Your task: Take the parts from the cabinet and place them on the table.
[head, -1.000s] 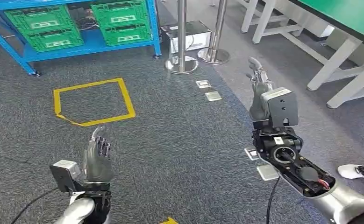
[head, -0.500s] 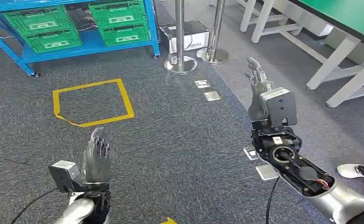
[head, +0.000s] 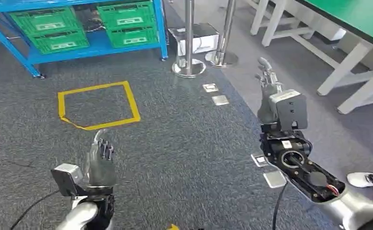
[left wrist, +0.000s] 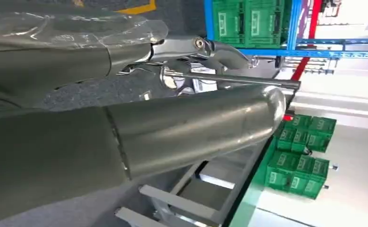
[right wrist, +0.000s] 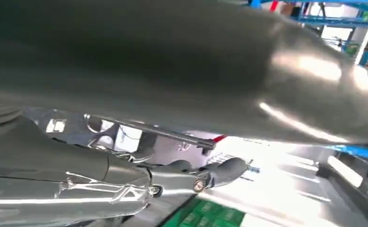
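Observation:
A blue shelving cabinet (head: 91, 45) stands at the far left with green crates (head: 127, 21) on its lower shelf. A green-topped table (head: 361, 19) on white legs sits at the far right. My left hand (head: 100, 160) is raised low on the left, fingers upright and apart, holding nothing. My right hand (head: 268, 91) is held higher on the right, fingers extended and empty. The left hand (left wrist: 125, 118) and the right hand (right wrist: 172, 85) show close up in the wrist views, with nothing in them.
A yellow tape square (head: 98, 105) marks the grey carpet ahead. Two metal stanchion posts (head: 189, 38) with round bases stand near a white box (head: 196, 36). Small metal floor plates (head: 218, 99) dot the carpet. A person's white shoe (head: 364, 179) is at the right edge.
The whole scene has shifted slightly down and to the right, so the camera moved. Both hands keep the same raised, empty pose.

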